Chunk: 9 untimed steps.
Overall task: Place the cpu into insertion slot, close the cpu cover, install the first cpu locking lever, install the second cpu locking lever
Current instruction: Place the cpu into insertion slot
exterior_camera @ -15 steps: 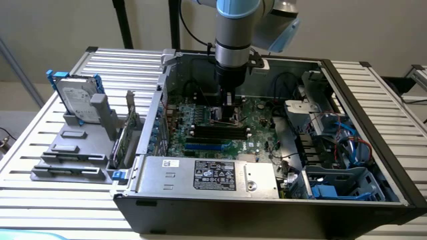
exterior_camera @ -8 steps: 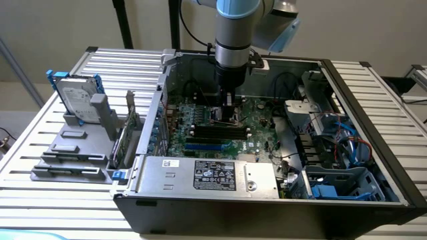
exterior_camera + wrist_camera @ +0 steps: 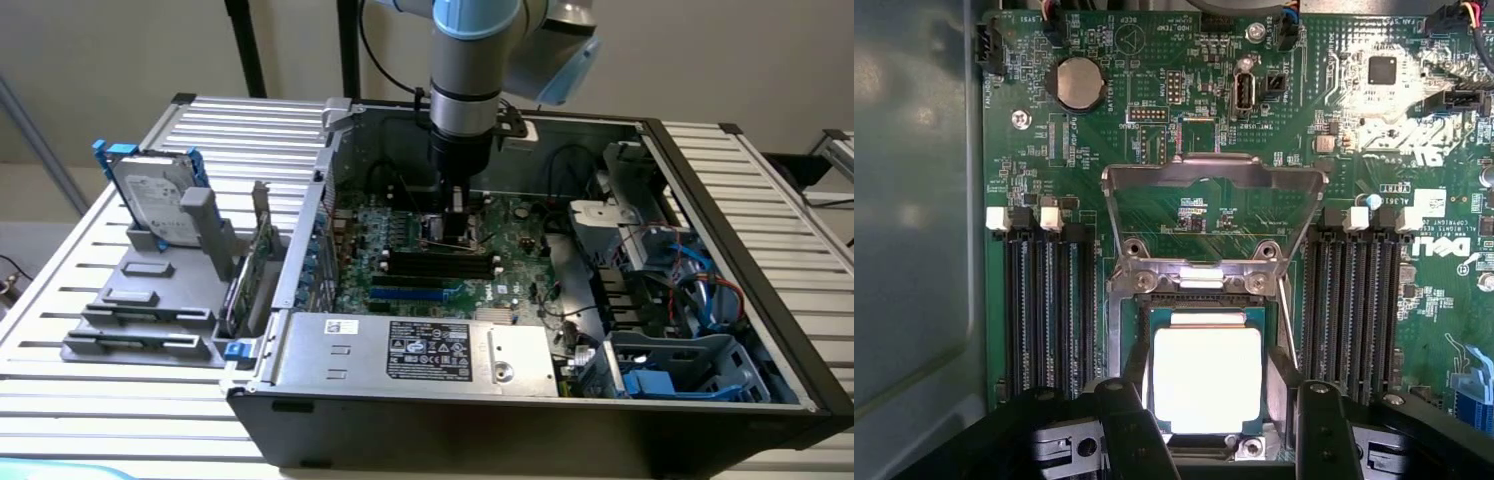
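A big slatted table (image 3: 80, 400) holds an open computer case (image 3: 534, 430). In the exterior view, a grey rack (image 3: 147, 300) with a hard drive (image 3: 150, 195) sits at nine o'clock from the case. The robot arm (image 3: 467, 70) comes down into the case from twelve o'clock. Inside lies the green motherboard (image 3: 1104, 140), and a silver power box (image 3: 414, 350) sits at six o'clock from it. The gripper (image 3: 1214, 390) hangs low over the middle of the board, with the long black memory slots (image 3: 441, 265) at six o'clock from it in the exterior view. Its two black fingers (image 3: 1126, 425) are spread wide and hold nothing. The cpu cover (image 3: 1214, 173) stands tipped up and open, so the board shows through its big window. The insertion slot (image 3: 1204, 302) is right under the gripper. The cpu (image 3: 1207, 378) lies flat inside it, between the two fingers, and the first step looks done. The cpu is probably very light, thin and stiff, and its shiny top looks smooth and slippery. It likely breaks easily, so the best hold would be a soft pinch on two opposite edges, never a hard press on the top. The cover looks like thin, hard metal that swings on a hinge, so its free edge seems the best place to push.
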### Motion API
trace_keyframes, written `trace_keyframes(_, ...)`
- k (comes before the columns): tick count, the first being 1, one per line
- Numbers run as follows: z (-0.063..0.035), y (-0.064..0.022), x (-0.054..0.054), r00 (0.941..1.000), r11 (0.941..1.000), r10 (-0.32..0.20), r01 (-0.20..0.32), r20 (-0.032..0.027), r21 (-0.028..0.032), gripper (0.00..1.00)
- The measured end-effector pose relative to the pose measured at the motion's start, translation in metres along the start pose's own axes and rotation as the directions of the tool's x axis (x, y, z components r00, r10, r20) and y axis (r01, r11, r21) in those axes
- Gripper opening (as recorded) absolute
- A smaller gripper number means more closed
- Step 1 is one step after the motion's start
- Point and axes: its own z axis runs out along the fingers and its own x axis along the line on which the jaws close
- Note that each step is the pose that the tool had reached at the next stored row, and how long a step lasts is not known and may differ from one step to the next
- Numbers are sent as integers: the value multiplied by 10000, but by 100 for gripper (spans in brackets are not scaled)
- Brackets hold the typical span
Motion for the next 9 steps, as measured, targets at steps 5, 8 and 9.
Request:
trace_keyframes(5,10,1,19,10000,10000,11,-11,4,20,54)
trace_keyframes(8,11,1,19,10000,10000,61,-61,21,26,54)
trace_keyframes(9,13,2,20,10000,10000,89,-89,24,25,54)
